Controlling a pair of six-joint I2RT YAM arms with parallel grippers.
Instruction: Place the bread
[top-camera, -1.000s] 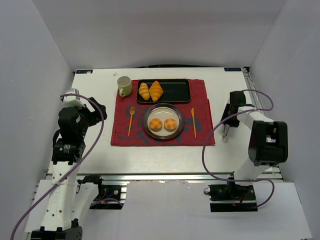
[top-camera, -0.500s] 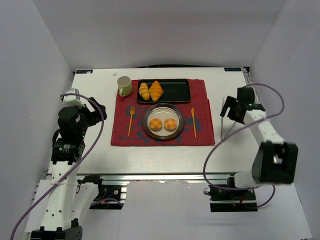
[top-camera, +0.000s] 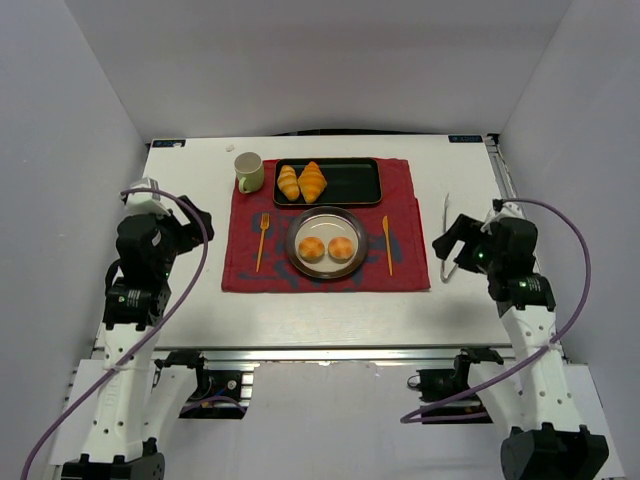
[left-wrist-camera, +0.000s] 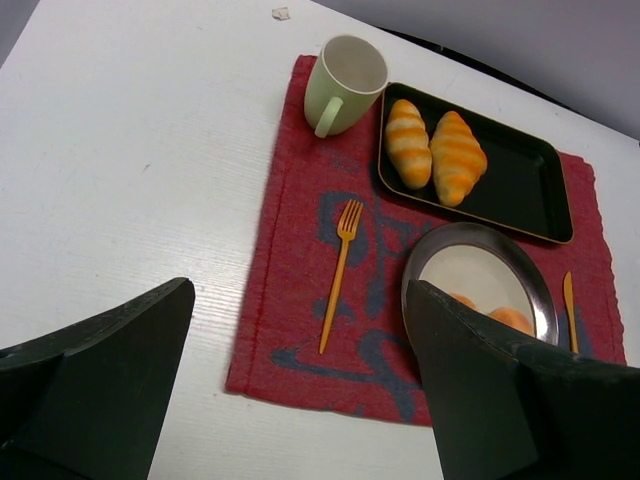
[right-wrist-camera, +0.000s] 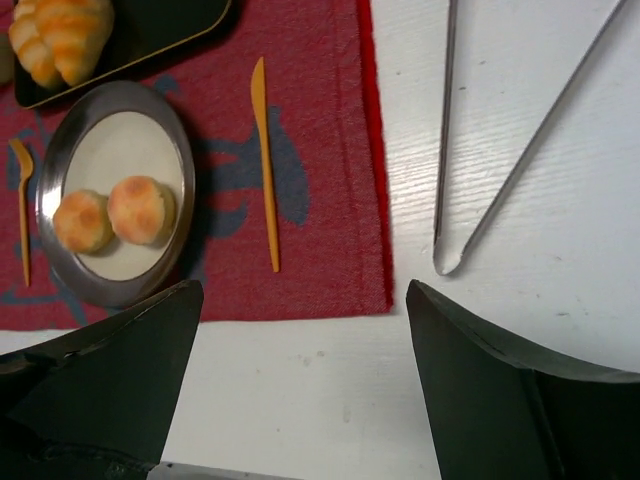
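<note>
On the metal plate (top-camera: 326, 273), mid-desk, the bread lies side by side: one bun (top-camera: 312, 248) at nine o'clock, the other bun (top-camera: 341, 247) at three. Both are well apart from the right hand (top-camera: 448, 240), at its nine o'clock, and from the left hand (top-camera: 192, 222). Each hand gapes wide, empty. At the plate's twelve o'clock, a black tray (top-camera: 356, 183) holds two croissants (top-camera: 301, 182).

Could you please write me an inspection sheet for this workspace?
Surface: white table, red mat in the middle.
Job's things: two buns side by side on metal plate on the mat.
Clutter: two croissants on black tray, mug, fork, knife; tongs on table right of mat.
Grippers: left gripper open, empty; right gripper open, empty, near the tongs.
Cables: purple cable loops off each arm, clear of the mat.
Surroundings: plain walls on three sides.
</note>
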